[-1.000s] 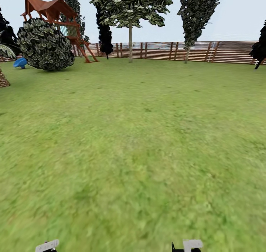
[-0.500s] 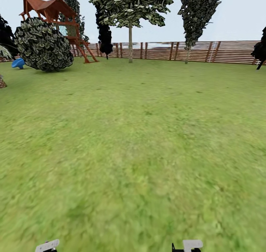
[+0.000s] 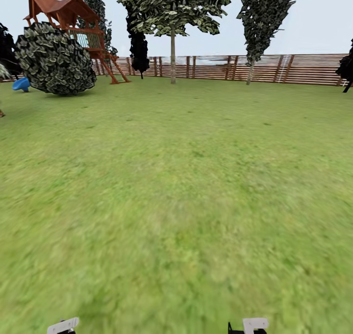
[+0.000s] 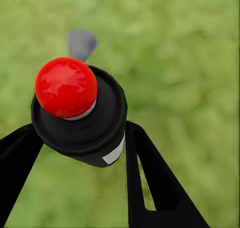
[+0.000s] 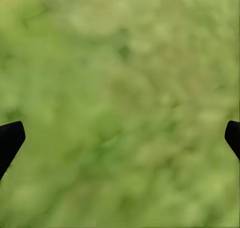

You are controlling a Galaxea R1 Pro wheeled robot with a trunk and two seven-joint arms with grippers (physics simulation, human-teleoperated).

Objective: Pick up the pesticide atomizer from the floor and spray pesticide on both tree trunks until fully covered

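Over lawn point(image 4: 190, 47), atomizer point(image 4: 80, 112) wedged between left fingers point(image 4: 150, 178).

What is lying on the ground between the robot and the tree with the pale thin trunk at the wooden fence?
In the head view, nothing but bare green lawn lies before the tree with the pale thin trunk by the brown slatted wooden fence.

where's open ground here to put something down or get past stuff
The lawn is bare from the robot up to the wooden fence. The far left is crowded: a round bush, a playset and a blue object. Two trees stand by the fence, with a grassy gap between them. The left gripper holds the pesticide atomizer.
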